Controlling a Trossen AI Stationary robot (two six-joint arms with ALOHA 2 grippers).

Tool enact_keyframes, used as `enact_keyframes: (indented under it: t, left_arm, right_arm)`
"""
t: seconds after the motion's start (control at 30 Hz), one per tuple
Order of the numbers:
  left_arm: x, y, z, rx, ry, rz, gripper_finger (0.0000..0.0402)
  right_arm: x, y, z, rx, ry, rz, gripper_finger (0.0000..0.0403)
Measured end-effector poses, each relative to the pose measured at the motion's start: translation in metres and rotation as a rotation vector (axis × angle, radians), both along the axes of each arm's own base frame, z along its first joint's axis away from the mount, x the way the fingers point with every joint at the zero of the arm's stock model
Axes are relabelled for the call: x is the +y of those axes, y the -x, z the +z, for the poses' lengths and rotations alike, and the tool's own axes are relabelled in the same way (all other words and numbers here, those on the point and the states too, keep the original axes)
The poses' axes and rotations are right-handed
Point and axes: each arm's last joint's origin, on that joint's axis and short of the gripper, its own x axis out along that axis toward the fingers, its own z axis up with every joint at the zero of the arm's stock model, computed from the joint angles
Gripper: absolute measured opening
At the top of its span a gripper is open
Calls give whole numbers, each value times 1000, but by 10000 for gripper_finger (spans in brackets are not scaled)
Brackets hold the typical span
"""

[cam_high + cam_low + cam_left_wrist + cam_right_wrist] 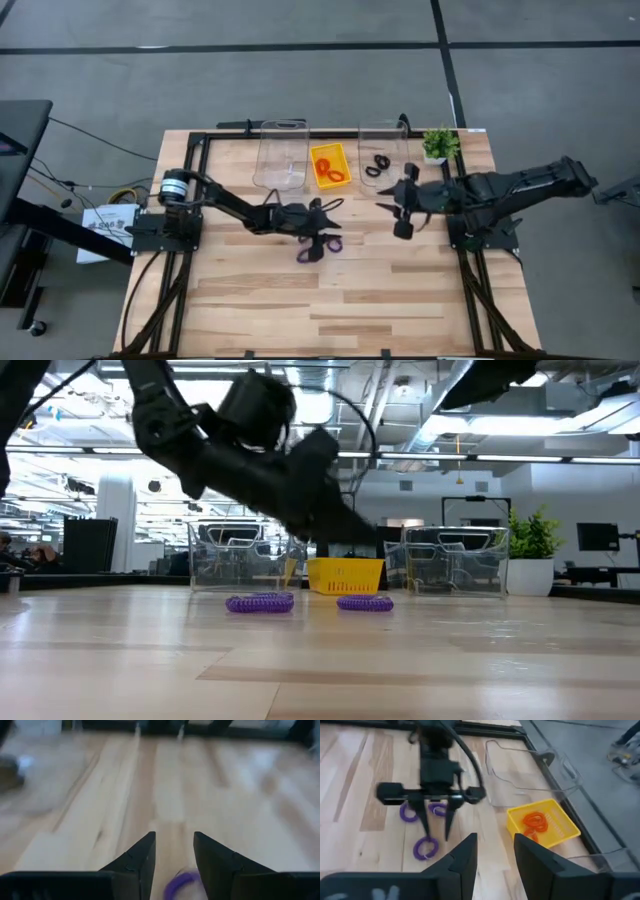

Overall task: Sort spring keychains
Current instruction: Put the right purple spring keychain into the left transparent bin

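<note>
Three purple spring keychains lie flat on the wooden table near its middle (409, 812) (439, 809) (425, 849); the low view shows two of them (260, 602) (365, 603). My left gripper (436, 834) hangs open, low over them and slanting down. One purple keychain (182, 882) shows between its fingers, and I see no touch. Orange keychains (330, 168) lie in the yellow tray (318, 152). Black ones (377, 165) lie in the right clear bin (385, 135). My right gripper (392, 218) is open with nothing in it, raised to the right of centre.
A second clear bin (282, 150) stands left of the yellow tray at the far edge. A small potted plant (438, 143) stands at the far right corner. Black frame rails (195, 180) run along the table's sides. Bare wood lies toward the near edge.
</note>
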Motion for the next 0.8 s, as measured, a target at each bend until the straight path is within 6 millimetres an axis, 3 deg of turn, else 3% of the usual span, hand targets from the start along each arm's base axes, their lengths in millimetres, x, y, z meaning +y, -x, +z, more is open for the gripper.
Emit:
enact_keyframes:
  t: [0.13, 0.4, 0.8]
  left_arm:
    - [10, -1, -12, 89, -1, 33, 131]
    - [6, 0, -26, 142, 13, -34, 131]
    - [6, 3, -32, 203, 83, -12, 131]
  right_arm:
    - [18, 3, -1, -3, 42, 26, 112]
    - [47, 7, -7, 5, 63, 83, 109]
    - [63, -9, -29, 97, 111, 88, 109]
